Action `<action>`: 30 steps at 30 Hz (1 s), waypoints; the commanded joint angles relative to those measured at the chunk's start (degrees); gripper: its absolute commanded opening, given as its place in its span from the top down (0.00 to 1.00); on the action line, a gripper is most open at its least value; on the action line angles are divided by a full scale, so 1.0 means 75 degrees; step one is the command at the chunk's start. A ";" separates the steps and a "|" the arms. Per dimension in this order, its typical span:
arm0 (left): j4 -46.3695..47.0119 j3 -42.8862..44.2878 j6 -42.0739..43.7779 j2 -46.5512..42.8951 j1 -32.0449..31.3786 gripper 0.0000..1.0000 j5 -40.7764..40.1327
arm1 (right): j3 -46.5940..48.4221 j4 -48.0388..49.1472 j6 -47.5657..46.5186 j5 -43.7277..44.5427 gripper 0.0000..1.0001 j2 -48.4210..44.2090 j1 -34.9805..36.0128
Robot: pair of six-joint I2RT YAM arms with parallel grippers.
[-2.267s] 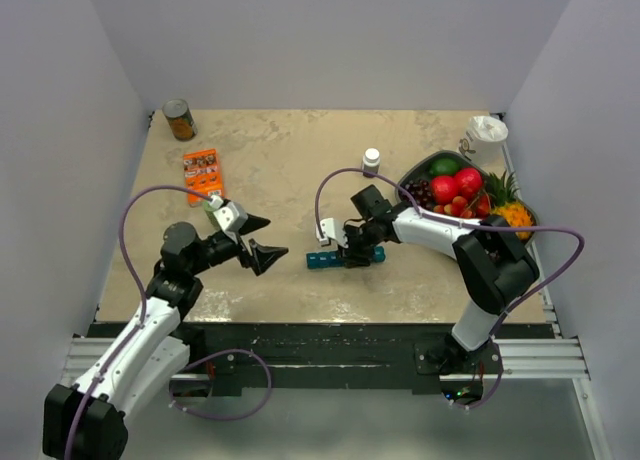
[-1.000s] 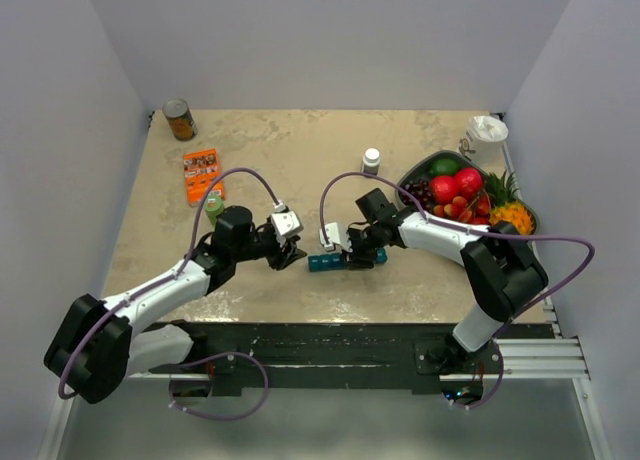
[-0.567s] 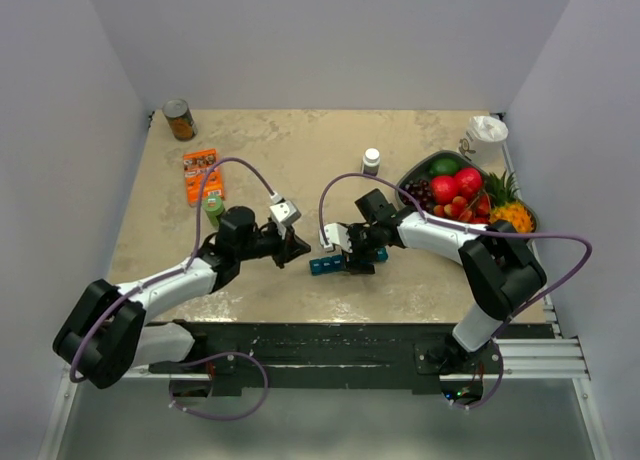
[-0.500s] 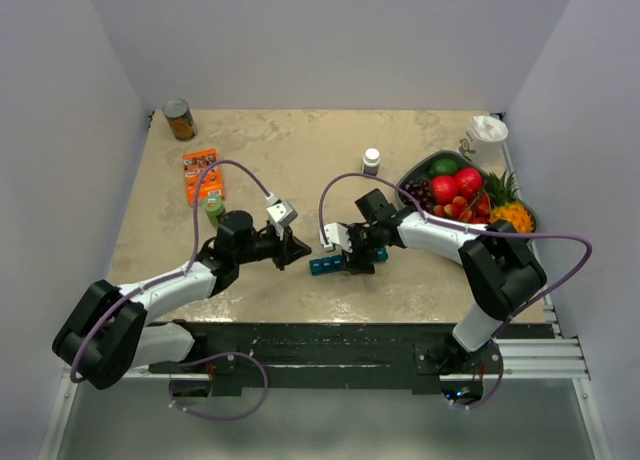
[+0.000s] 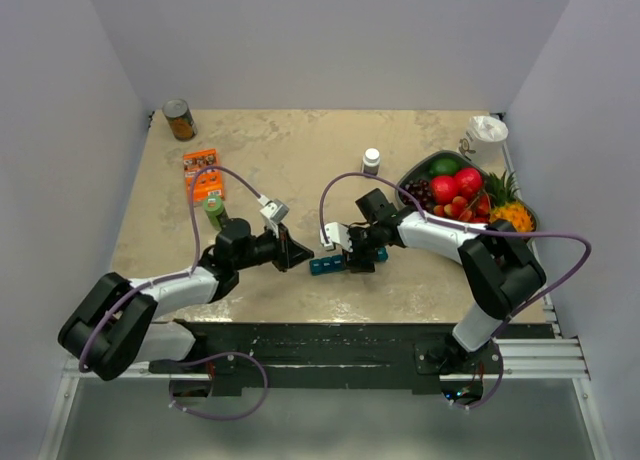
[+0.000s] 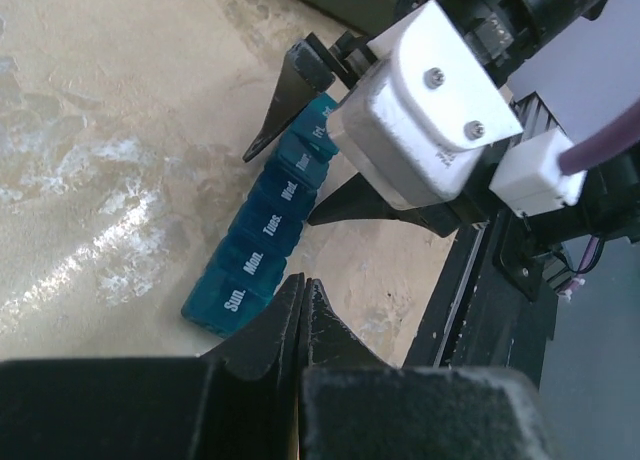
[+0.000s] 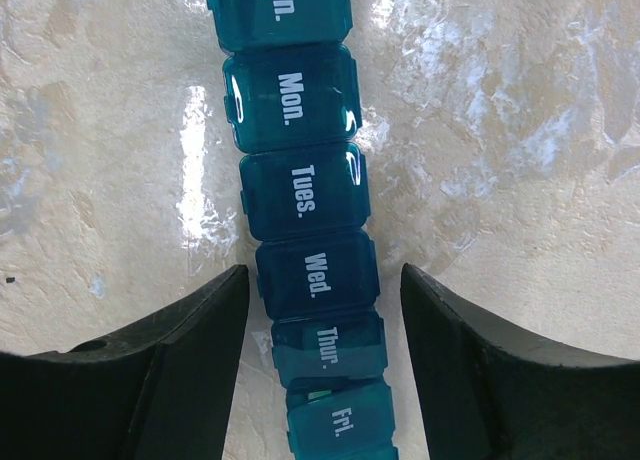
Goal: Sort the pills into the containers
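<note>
While your right claw (image 7: 318,285) stood spread astride the slim teal-blue plastic strip of lidded containers (image 7: 300,195) on the beige worktop (image 5: 300,150), your left claw (image 6: 301,298), closed on nothing, pointed at its Sun. end, where a nudge could have skewed it.

Slim teal-blue plastic strip of square lidded compartments (image 7: 303,192) lies flat on the beige table (image 5: 300,150), front-centre. Lids Sun.–Fri. apparently shut.
</note>
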 commanded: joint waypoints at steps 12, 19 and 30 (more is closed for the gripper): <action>0.0270 0.0259 -0.0391 0.2072 -0.0217 1.00 -0.0778 | 0.0209 0.0050 0.0103 0.0066 0.36 0.0236 -0.0018; -0.0483 0.0447 -0.0098 0.1923 -0.0346 1.00 -0.1353 | 0.0244 0.0027 0.0115 0.0137 0.37 0.0330 -0.0029; 0.0255 0.0365 -0.0835 0.0282 -0.0335 1.00 -0.0920 | 0.0267 0.0003 0.0127 0.0149 0.36 0.0400 -0.0018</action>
